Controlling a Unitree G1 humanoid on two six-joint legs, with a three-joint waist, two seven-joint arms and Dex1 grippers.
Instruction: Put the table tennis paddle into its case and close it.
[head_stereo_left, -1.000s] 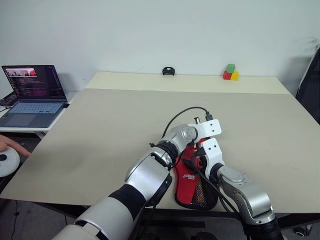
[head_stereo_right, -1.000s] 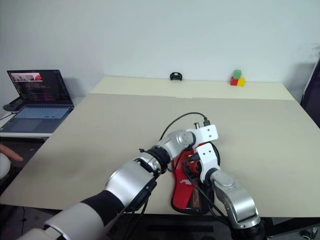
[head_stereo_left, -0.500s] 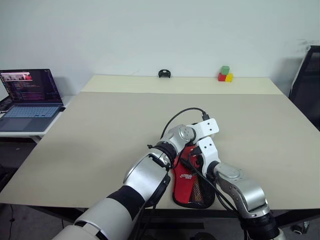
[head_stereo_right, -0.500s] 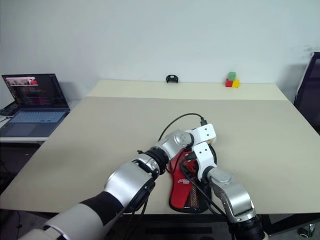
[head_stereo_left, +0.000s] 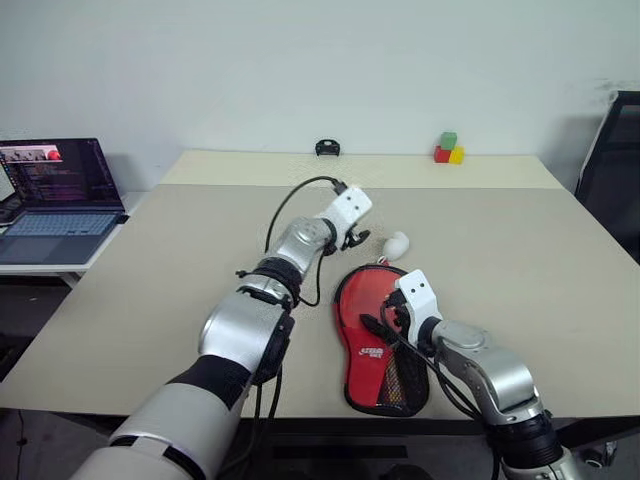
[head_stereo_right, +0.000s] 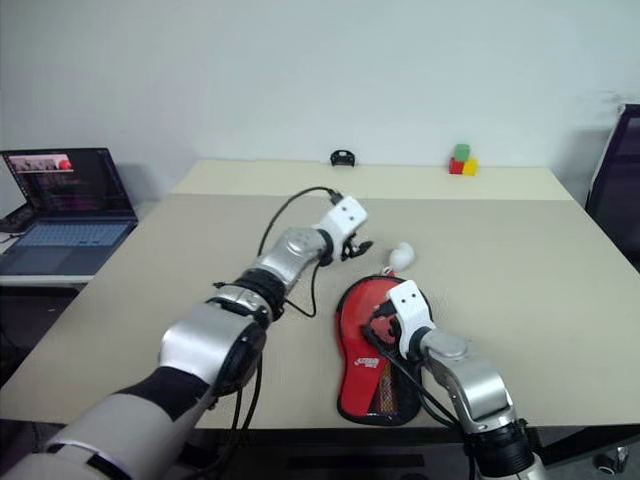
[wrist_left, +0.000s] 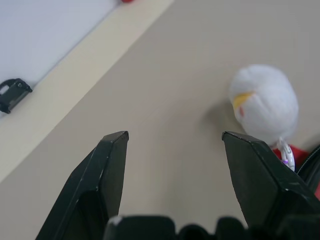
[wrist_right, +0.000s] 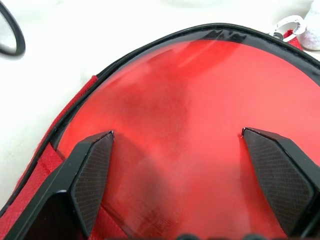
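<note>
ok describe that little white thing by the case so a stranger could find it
On the beige table, find the red case at the near edge. Just beyond its rounded top lies a small white plush charm with a yellow mark, the only white object there.

Red case (head_stereo_left: 372, 340) lies flat near the table's front edge, apparently closed, paddle visible inside

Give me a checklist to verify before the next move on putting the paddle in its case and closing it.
1. Left claw open and empty: ok.
2. Right claw open above the paddle's red face: ok.
3. Paddle lying in the case: ok.
4. Case zipped shut: cannot tell, the red face shows through the clear cover.
5. Zip pull with the white plush charm in reach beside the case: ok.
6. Zip's full path visible: cannot tell.
</note>
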